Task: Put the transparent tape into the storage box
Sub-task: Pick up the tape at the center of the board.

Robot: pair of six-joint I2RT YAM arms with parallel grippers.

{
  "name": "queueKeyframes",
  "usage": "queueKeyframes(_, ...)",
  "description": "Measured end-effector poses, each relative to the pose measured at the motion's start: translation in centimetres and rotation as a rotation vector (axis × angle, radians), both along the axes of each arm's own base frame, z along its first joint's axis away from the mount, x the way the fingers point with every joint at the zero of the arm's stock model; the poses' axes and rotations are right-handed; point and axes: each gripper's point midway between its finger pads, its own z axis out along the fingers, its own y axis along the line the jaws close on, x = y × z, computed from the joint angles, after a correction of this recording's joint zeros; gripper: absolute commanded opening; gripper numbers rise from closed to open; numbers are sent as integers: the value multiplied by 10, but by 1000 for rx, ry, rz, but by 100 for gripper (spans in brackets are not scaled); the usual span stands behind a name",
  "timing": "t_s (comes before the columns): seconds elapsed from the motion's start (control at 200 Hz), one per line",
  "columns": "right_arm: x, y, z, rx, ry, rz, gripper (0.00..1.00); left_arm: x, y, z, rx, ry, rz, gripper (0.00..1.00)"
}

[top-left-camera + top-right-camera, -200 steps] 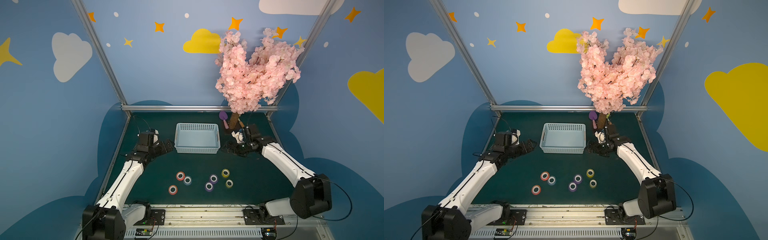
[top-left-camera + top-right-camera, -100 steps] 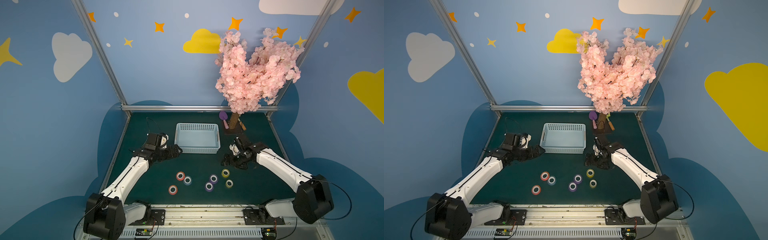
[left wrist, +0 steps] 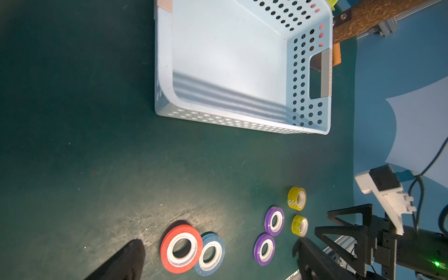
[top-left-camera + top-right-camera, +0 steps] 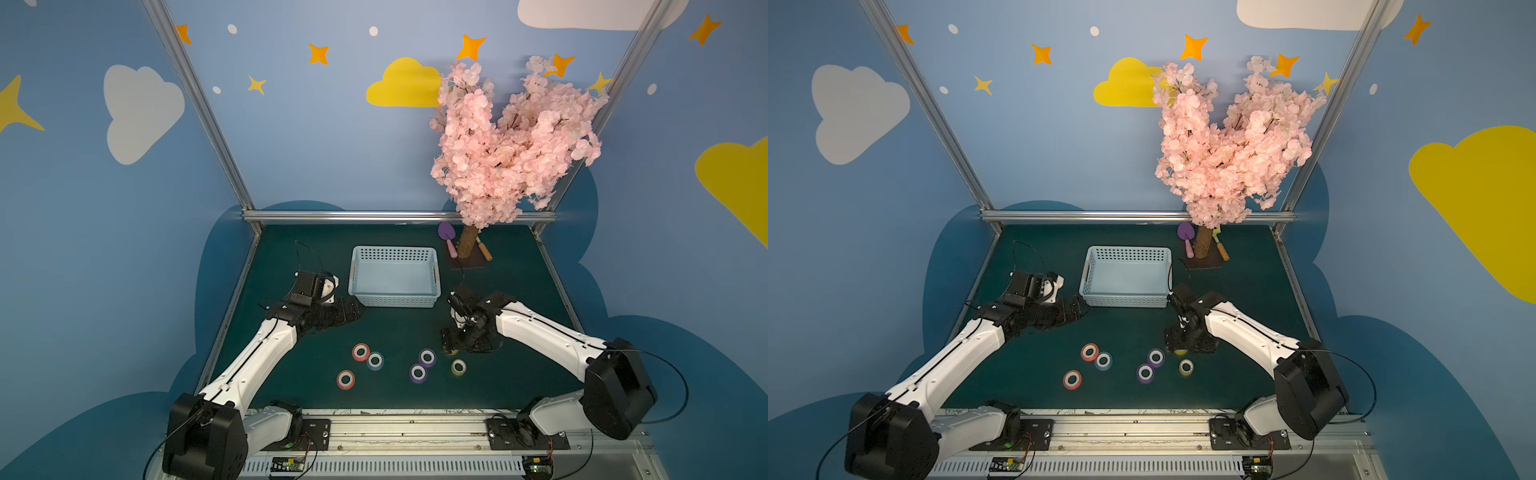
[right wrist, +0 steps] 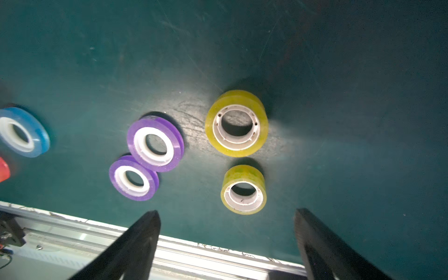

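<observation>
Green table (image 4: 291, 374), with a pale blue basket (image 4: 394, 300) mid-table toward the back edge. It's totally empty, so nothing's done yet as far as I can see. Left gripper (image 4: 353, 311) hangs just off the basket's front left corner, jaws wide apart, holding nothing. Right gripper (image 5: 226, 212) is spread wide too and empty, hovering over the see-through tape near the front edge, right of centre: a back yellowish roll (image 5: 236, 123) and a front yellowish roll (image 5: 243, 189). 2 purple rolls (image 4: 427, 356), 1 blue roll (image 4: 375, 360) and 2 red rolls (image 4: 345, 379) lie alongside. My read: grab, carry and drop are all left.
</observation>
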Motion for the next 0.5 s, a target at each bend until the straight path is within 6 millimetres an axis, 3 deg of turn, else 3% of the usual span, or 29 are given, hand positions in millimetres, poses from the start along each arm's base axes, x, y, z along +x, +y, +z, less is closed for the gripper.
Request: queueKeyframes(0.501, 24, 8, -23, -106, 27, -13, 89, -8, 7, -5, 5, 10, 46, 100)
